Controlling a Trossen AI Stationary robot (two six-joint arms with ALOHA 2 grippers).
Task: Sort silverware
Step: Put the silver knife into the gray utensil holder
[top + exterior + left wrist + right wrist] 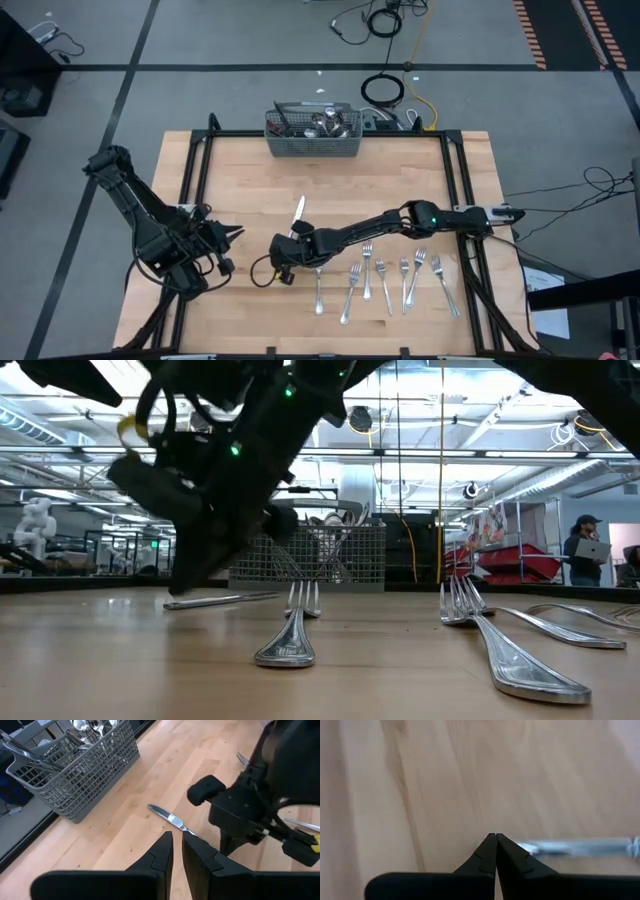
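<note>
In the high view, the handle end of the table knife (298,212) is being covered by the right arm's wrist, and the right claw (291,243) itself is being hidden beneath that arm, so whether its tips are touching the knife is not being shown. In the right wrist view, the knife (580,847) is being cut off by the picture's edge and blurred, with its near end being masked by a finger (512,855). In the low view, the basket (330,555) is being partly blocked by the dark arm, and the pieces standing in it are being rendered too small to tell apart.
</note>
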